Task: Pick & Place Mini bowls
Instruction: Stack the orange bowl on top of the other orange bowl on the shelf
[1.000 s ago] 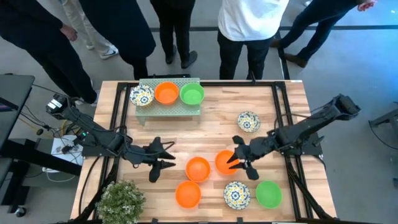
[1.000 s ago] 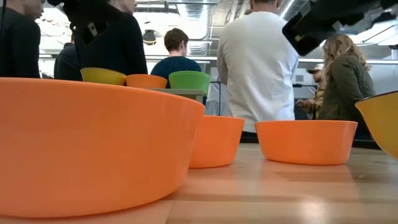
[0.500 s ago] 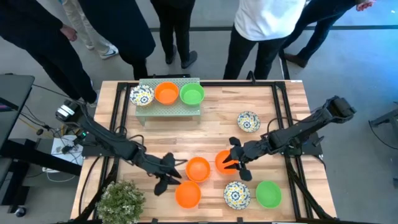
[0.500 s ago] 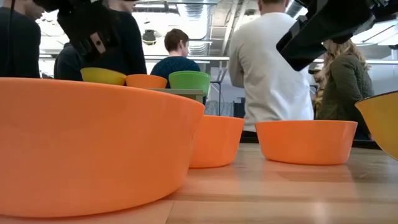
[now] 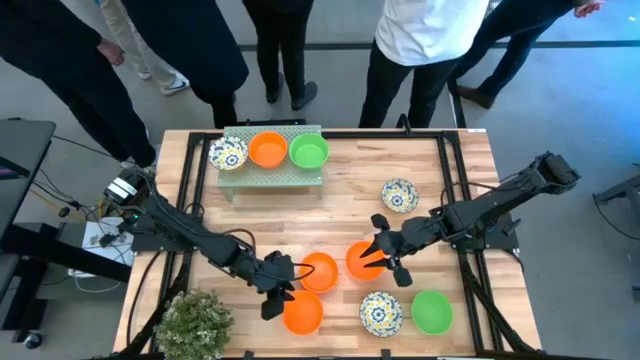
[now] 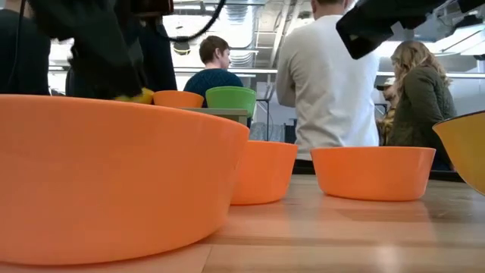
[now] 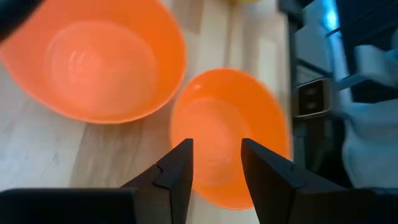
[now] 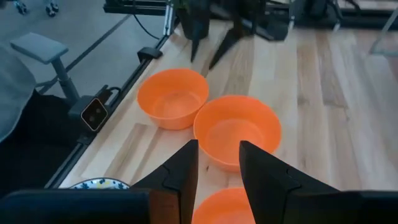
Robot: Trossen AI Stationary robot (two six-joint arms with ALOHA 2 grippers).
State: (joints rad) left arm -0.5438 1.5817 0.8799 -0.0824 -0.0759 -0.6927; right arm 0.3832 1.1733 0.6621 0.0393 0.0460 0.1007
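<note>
Left gripper (image 5: 277, 288), fingers apart, hovers over the front plain orange plastic bowl (image 5: 302, 312), apparently lining up a grasp. Right gripper (image 5: 384, 254), fingers parted, hovers well above a second orange bowl nearby.

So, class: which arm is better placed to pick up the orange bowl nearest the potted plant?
Left. The left gripper, open, hovers at that orange bowl; the right gripper is at another orange bowl, farther away.
</note>
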